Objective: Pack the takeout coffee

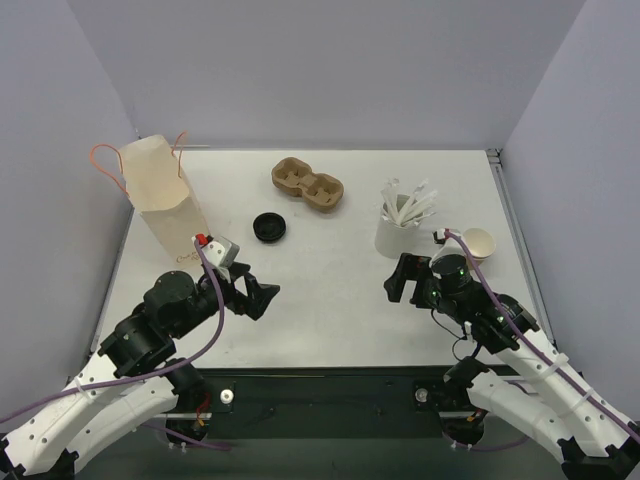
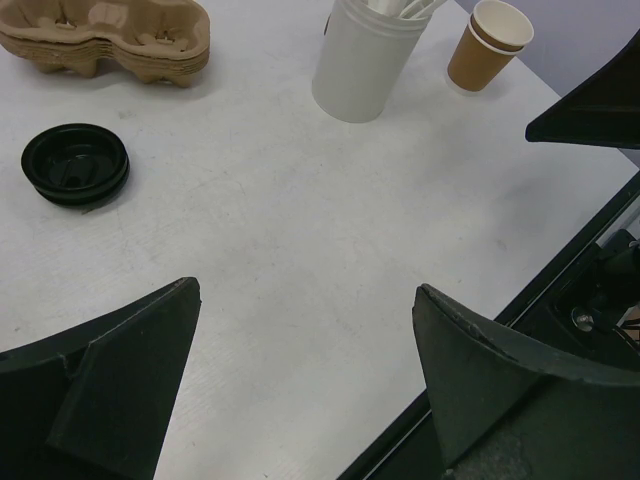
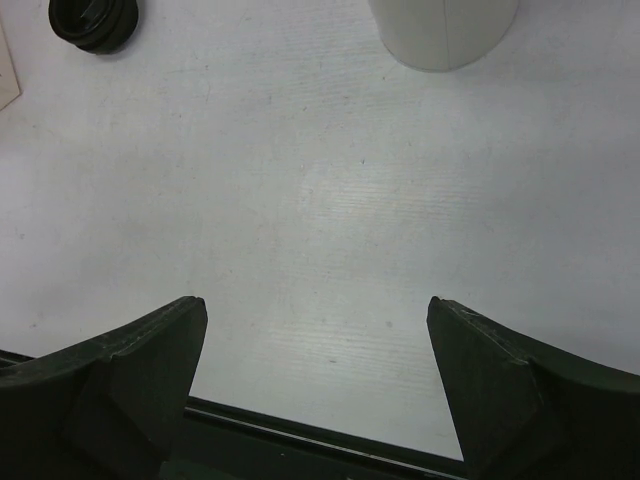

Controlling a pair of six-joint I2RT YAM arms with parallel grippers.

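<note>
Both pincers stand apart and hold nothing: the left pincer (image 2: 305, 290) has its two dark fingers spread wide over bare table (image 2: 300, 220), and the right pincer (image 3: 316, 300) is the same. The coffee cup (image 2: 490, 45) stands upright ahead of the right pincer and off to its right side, just beside the tall white cup (image 1: 398, 235) of sticks but not touching it. The right wrist camera does not catch it. From the left pincer it is far ahead and to the right, past the white cup. It is a short brown paper cup, narrowing toward the base, with a white inside and a rolled white rim. A darker band sits under the rim, and I cannot tell whether that is a second cup nested in it. No drink shows inside, so it is probably very light and will tip or slide at a nudge. The thin paper wall should give under a hard squeeze, while the rim is likely the stiffest part. A gentle hold across the wall a little below the rim, fingers on opposite sides, looks safest, coming in from the side away from the white cup.
</note>
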